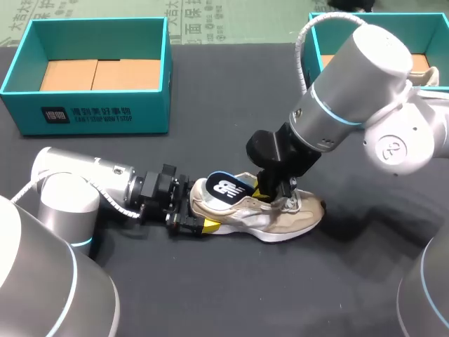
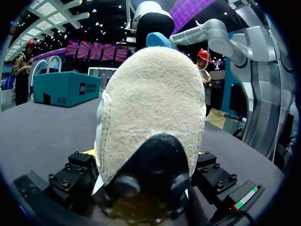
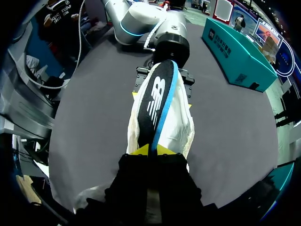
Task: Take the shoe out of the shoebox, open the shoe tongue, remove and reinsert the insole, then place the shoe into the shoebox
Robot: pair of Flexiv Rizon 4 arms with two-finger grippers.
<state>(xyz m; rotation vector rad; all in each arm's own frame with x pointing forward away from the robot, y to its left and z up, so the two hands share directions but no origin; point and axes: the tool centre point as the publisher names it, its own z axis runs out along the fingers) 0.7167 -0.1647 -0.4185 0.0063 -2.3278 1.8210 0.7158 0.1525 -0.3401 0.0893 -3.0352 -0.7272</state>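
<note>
Head view: the shoe (image 1: 280, 217) stands on its sole at centre frame on the dark table (image 1: 210, 295), toe to the right, outside both boxes. The left gripper (image 1: 191, 214) comes in from lower left with its fingers closed against the two sides of the heel, bracing the shoe; the left wrist view shows the heel filling the gap between them. The right gripper (image 1: 270, 191) reaches down from upper right, tips nearly together and pinched on the insole (image 1: 226, 186), which sticks up out of the collar toward the left. Judgement: insole step in hand; whether it is going out or in cannot be told. To do it well, hold the heel clamp firm, move the insole along the length of the shoe rather than across it, and avoid buckling it against the collar or dragging the shoe loose. Count: two shoes, the second in the right shoebox, one insole, two grippers, two teal shoeboxes: left shoebox (image 1: 91, 105) at upper left, right shoebox (image 1: 428, 24) at upper right, partly behind the arm.
</note>
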